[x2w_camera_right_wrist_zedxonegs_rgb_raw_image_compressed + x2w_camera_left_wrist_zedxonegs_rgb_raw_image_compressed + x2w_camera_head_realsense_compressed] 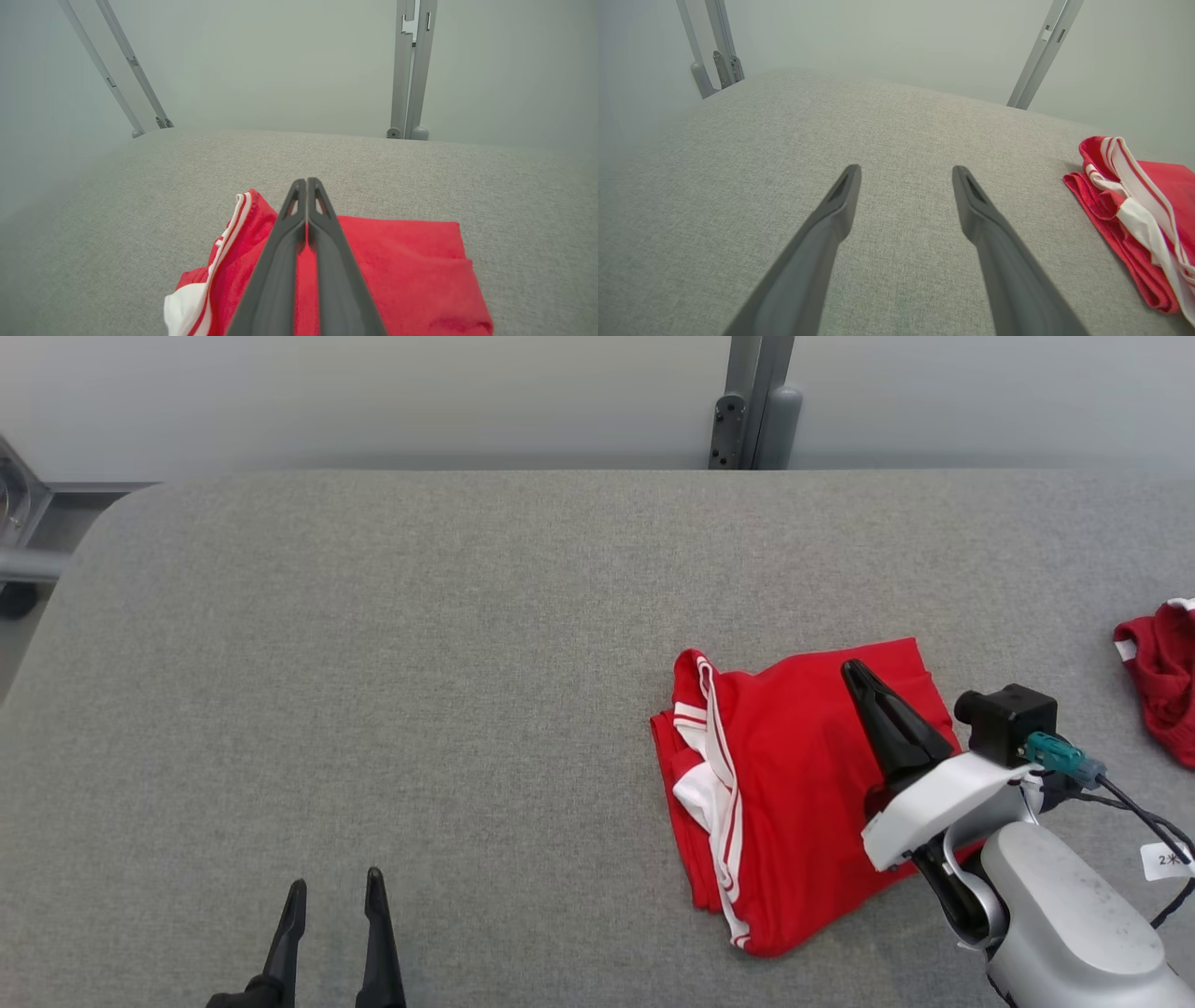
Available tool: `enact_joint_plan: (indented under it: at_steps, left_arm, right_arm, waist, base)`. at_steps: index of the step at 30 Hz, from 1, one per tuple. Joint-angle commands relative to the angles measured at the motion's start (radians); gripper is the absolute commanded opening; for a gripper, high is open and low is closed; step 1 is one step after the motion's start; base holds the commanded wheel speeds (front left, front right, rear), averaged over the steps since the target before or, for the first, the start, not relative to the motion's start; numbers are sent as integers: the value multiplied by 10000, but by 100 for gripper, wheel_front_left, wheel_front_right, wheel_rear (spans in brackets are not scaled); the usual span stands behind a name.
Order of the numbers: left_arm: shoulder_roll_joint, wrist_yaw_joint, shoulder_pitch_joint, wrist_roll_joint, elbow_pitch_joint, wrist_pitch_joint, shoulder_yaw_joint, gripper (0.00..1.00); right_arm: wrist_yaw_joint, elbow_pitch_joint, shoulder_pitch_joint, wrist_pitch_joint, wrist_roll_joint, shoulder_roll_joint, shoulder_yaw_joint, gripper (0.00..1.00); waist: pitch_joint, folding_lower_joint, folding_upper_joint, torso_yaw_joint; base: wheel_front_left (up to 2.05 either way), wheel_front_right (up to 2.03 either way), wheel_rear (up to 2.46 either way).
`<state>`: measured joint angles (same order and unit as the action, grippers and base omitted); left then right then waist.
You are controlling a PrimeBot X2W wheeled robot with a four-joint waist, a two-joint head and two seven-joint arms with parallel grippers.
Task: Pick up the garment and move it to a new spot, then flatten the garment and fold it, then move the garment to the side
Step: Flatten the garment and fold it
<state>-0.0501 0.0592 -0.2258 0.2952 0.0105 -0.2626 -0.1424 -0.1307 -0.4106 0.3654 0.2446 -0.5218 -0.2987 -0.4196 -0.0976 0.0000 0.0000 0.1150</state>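
Red thin white-striped sports garment (794,775) looks soft, light; its three o'clock edge suits pinching; right pincer (852,669) closed, empty; left pincer (336,882) open.

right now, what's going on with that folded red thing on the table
A two-armed robot is working on a folded red garment on the grey table. Its right end effector is shut over the garment, gripping nothing. The left end effector is open above bare table, apart from it.

Grey forearm (1074,905) ends in black fingers (892,719) (teal plug (1053,749)).
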Motion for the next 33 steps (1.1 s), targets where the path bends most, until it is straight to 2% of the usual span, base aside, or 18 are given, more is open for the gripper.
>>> enact_joint_plan:
  at_steps: [1,10,18,23,28,33]
  left_arm:
    - [-14,-85,291,-157,-55,-25,-34,100]
    - [-12,-85,1033,-169,-47,-24,-252,100]
    - [-12,41,1180,-5,-11,-25,-385,100]
    - [-12,144,1266,143,-2,-24,-499,100]
    - [-14,224,1040,207,13,-24,-409,100]
    - [-14,127,652,98,19,-24,-59,100]
  right_arm:
    - [-1,-34,187,-57,154,91,135,0]
    - [0,-1539,1387,-184,717,825,-60,0]
    - [-1,-2661,1927,72,564,1450,-795,0]
    - [-1,-3101,2154,121,371,1562,-1314,0]
    - [-1,-3292,2335,182,195,1665,-1714,0]
    - [-1,-2655,2137,204,82,1610,-1645,0]
  waist:
    - [-501,0,0,44]
    - [-1753,0,0,683]
    - [-1939,0,0,1162]
    - [-1918,0,0,1344]
    - [-1685,0,0,1215]
    - [-1041,0,0,507]
  base:
    - [0,0,0]
    - [0,0,0]
    - [0,0,0]
    - [0,0,0]
    - [0,0,0]
    - [0,0,0]
